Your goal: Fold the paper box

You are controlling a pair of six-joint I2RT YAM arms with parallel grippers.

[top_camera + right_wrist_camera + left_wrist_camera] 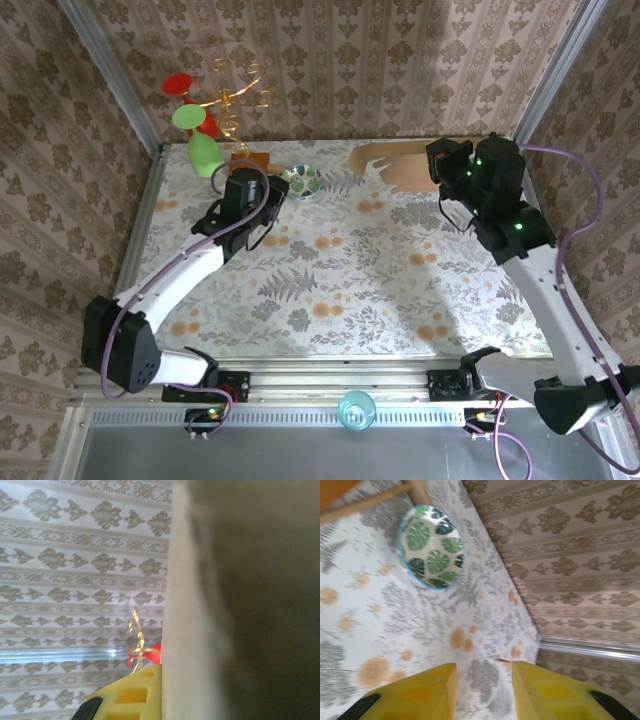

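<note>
The paper box [392,165] is held up as flat light-brown cardboard above the back right of the flowered table [330,270]. My right gripper [441,163] is at the box's right end and is shut on it. In the right wrist view a cardboard panel [200,630] stands close against one yellow finger [135,695]; the other finger is hidden behind the panel. My left gripper [268,205] hovers at the back left, apart from the box. In the left wrist view the left gripper [484,675] is open, with only tablecloth between its fingers.
A small leaf-patterned bowl [302,180] [431,547] sits just right of the left gripper. An orange-brown wooden board [250,162] lies behind it. Green and red cups on a gold wire stand [205,120] fill the back-left corner. A teal cup [356,408] stands on the near rail.
</note>
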